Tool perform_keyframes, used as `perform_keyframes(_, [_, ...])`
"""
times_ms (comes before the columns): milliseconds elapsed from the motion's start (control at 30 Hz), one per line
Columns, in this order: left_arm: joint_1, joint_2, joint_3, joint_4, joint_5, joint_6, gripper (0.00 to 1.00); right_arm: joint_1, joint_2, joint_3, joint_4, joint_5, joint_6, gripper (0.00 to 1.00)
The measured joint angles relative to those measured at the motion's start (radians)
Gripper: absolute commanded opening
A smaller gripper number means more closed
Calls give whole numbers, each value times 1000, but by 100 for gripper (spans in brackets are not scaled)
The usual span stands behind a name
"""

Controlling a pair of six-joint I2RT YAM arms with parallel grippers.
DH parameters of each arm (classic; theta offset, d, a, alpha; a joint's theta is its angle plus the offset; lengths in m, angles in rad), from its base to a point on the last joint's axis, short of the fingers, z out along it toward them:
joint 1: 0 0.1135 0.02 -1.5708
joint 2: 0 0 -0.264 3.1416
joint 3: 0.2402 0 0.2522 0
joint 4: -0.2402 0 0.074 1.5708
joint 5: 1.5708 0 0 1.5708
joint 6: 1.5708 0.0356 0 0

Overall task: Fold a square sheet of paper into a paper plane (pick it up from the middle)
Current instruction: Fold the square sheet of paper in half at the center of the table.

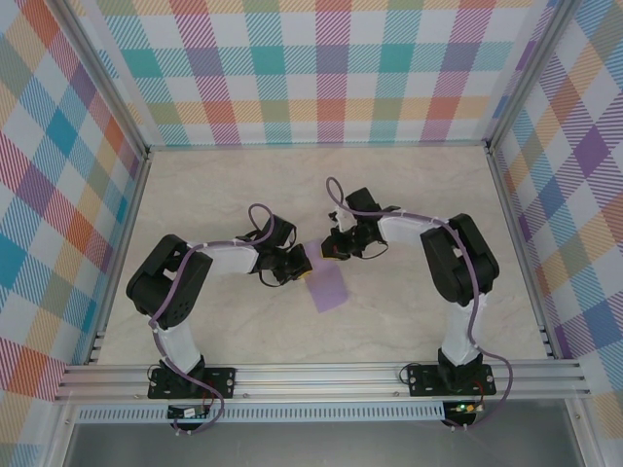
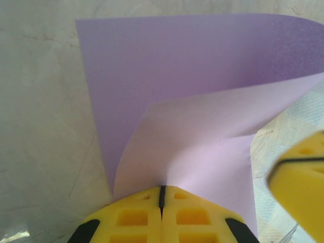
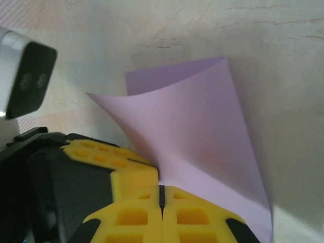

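The square sheet of paper (image 1: 329, 285) is plain lavender and lies just in front of both grippers, mid-table. My left gripper (image 1: 295, 269) is shut on the sheet's edge; in the left wrist view its yellow fingertips (image 2: 162, 191) pinch the paper (image 2: 167, 81), which curls up off the table with one flap lifted. My right gripper (image 1: 329, 253) is shut on the same sheet; in the right wrist view its jaws (image 3: 162, 188) clamp the paper (image 3: 197, 116), which bows into a soft curve. The two grippers sit almost touching.
The left gripper's yellow finger (image 3: 119, 162) presses close beside the right jaws, and the left wrist camera (image 3: 25, 76) hangs nearby. The right gripper's finger (image 2: 304, 177) intrudes at the left wrist view's edge. Marble tabletop (image 1: 195, 195) lies around, bounded by checked walls (image 1: 321, 68).
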Motion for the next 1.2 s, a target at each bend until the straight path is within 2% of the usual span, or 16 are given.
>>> perform_keyframes(200, [0,0,-1,0,0,0,0,-12,71,5,14,-13,11,0])
perform_keyframes(467, [0,-2,-14,19,0,1,0,-96,70,-13,78,-9,114,0])
perform_keyframes(633, [0,-2,-22,31,0,3,0,-122,22,-44,123,35,140,0])
perform_keyframes(800, [0,-2,-22,30,-1,4,0,-73,-17,-46,175,27,137,0])
perform_keyframes(967, [0,-2,-21,30,-3,4,0,-5,22,-18,185,2,137,0])
perform_keyframes(1200, [0,-2,-21,29,-4,9,0,-3,106,34,193,16,147,0])
